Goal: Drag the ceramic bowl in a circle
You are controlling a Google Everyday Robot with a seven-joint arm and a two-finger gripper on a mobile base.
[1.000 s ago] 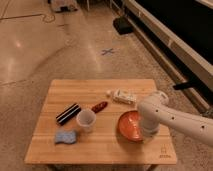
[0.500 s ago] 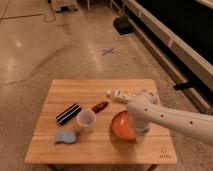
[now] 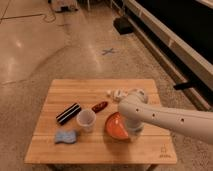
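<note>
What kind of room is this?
Probably a lab or workshop hall: polished concrete floor with a tape cross, and a low wooden table where the white arm's pincer works at an orange bowl.

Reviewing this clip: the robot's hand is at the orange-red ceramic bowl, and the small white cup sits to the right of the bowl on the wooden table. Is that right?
Not quite. The camera view shows the small white cup to the left of the orange-red ceramic bowl, not the right. The rest holds: the robot's hand is at the bowl's right side, above the wooden table.
</note>
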